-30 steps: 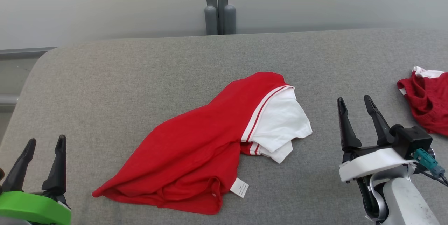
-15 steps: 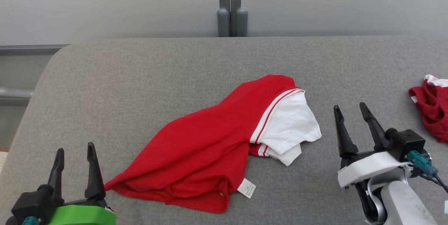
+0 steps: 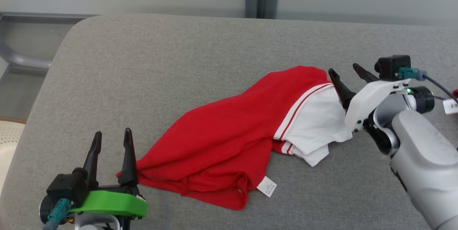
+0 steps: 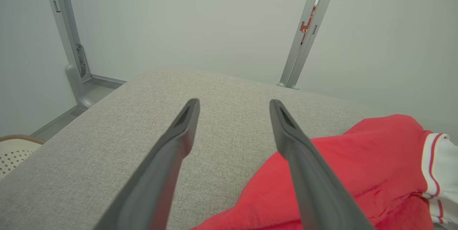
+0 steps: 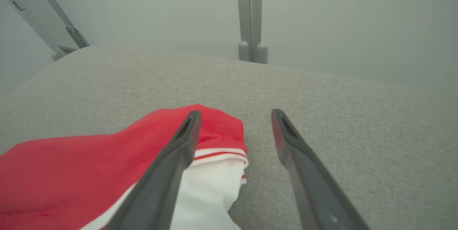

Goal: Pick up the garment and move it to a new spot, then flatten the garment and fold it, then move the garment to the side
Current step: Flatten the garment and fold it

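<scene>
Right gripper (image 5: 235, 112), jaws spread wide over grey fabric counter (image 5: 340, 122): one finger crosses the red garment (image 5: 107, 158) at its white striped sleeve, the other over bare counter.

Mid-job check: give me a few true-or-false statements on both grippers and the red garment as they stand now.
1. Both the left gripper and the right gripper are open. True.
2. The garment hangs from the right gripper. False: it lies crumpled on the grey surface, ungripped.
3. The right gripper is at the garment's white sleeve end. True.
4. The left gripper is at the white end too. False: it is by the red corner.
5. A white tag shows at the garment's near edge. True.
</scene>
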Robot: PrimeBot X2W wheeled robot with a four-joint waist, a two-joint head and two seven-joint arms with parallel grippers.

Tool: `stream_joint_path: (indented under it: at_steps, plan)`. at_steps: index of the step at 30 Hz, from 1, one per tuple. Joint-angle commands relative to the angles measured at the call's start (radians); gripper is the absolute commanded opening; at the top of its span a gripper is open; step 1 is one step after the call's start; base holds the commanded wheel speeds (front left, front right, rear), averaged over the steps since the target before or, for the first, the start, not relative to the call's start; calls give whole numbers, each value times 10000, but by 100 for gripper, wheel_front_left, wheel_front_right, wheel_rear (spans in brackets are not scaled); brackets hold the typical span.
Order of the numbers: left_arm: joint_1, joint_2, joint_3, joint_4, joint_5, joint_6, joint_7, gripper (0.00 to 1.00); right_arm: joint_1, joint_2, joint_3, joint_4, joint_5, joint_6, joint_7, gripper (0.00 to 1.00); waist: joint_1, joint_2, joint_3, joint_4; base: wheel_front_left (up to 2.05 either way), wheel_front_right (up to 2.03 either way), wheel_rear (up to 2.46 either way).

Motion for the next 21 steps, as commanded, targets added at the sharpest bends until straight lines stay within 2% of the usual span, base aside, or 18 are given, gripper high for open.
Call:
stream_joint_path:
  at_steps: [1, 4, 8, 10, 14, 15, 16, 21]
  plan:
    - [-243, -78, -2, 117, 51, -94, -22, 100, -423, -130, 187, 467, 231, 3, 438, 100, 0, -1, 457, 579, 0, 0, 0]
    - [-399, -270, 32, 262, 105, -219, -23, 100, -937, 51, 160, 1578, 1441, 5, 1914, 100, 0, -1, 644, 922, 0, 0, 0]
    - [-555, -478, 139, 435, 203, -411, -15, 100, -1516, -62, 157, 2763, 2710, 5, 3934, 100, 0, -1, 833, 1304, 0, 0, 0]
    - [-581, -593, 202, 495, 254, -504, -15, 100, -1615, -75, 258, 3106, 2991, 5, 4416, 100, 0, -1, 898, 1441, 0, 0, 0]
    - [-648, -765, 344, 637, 386, -683, -14, 100, -1756, -28, 397, 3430, 3366, 5, 4636, 100, 0, -1, 973, 1590, 0, 0, 0]
    - [-650, -805, 374, 662, 415, -711, -14, 100, -1765, -15, 450, 3459, 3441, 5, 4656, 72, 0, -1, 977, 1603, 0, 0, 0]
    - [-648, -847, 408, 697, 448, -747, -14, 100, -1764, 13, 536, 3467, 3536, 5, 4696, 0, 0, -1, 973, 1609, 0, 0, 0]
    - [-596, -912, 555, 834, 557, -882, -14, 100, -1927, -115, 887, 3340, 3585, 6, 4035, 0, 0, -1, 824, 1438, 0, 0, 0]
